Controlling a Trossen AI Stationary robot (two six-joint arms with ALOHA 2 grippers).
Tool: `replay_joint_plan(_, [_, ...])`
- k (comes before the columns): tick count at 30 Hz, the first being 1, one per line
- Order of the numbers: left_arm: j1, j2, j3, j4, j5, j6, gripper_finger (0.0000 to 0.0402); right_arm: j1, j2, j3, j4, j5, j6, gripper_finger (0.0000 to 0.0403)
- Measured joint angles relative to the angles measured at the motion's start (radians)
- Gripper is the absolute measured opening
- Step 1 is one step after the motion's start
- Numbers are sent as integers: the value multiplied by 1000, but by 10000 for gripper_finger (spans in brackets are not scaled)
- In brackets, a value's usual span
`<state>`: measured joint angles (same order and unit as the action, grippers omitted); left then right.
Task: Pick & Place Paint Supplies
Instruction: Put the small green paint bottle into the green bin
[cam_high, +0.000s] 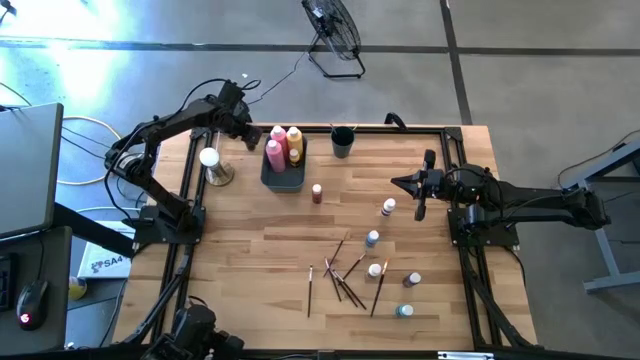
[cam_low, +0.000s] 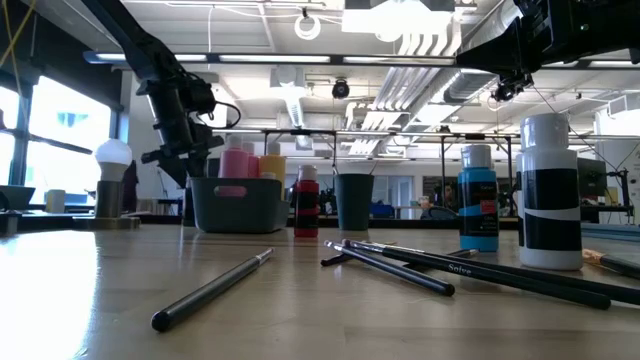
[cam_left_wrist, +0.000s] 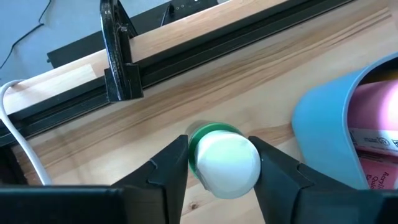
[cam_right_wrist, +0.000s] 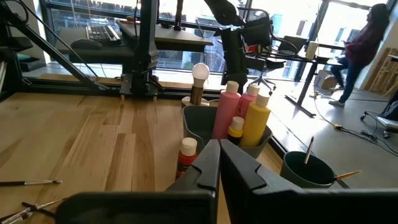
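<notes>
The left gripper (cam_left_wrist: 221, 165) hangs at the table's far left, just beside the grey bin (cam_high: 283, 172), its two fingers (cam_left_wrist: 163, 174) narrowed on either side of a small green paint bottle (cam_left_wrist: 221, 158) with a white cap; whether they are pressing on it I cannot tell. The wooden table (cam_high: 250, 250) shows beneath the bottle, so it seems lifted, though that is not sure. The bin holds a tall pink squeeze bottle (cam_high: 275, 153) and a yellow one (cam_high: 294, 143). To the bin's left stands a white knob on a tan base (cam_high: 211, 165); to its right, a dark cup (cam_high: 342, 141). A small red paint bottle (cam_high: 317, 193) stands just in front of the bin. The right gripper (cam_high: 421, 186) waits over the table's right side, fingers pressed together and holding nothing. Near it and toward the front, more small white-capped bottles (cam_high: 373, 238) stand scattered, beside a loose cluster of thin paintbrushes (cam_high: 345, 280) lying flat on the wood.
</notes>
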<state>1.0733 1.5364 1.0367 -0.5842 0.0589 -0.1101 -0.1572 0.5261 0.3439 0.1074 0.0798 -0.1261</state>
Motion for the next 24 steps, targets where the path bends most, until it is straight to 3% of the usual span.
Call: replay_joint_plan(24, [0, -9, 1, -32, -24, 0, 147, 0, 0, 0, 0, 0, 1, 4])
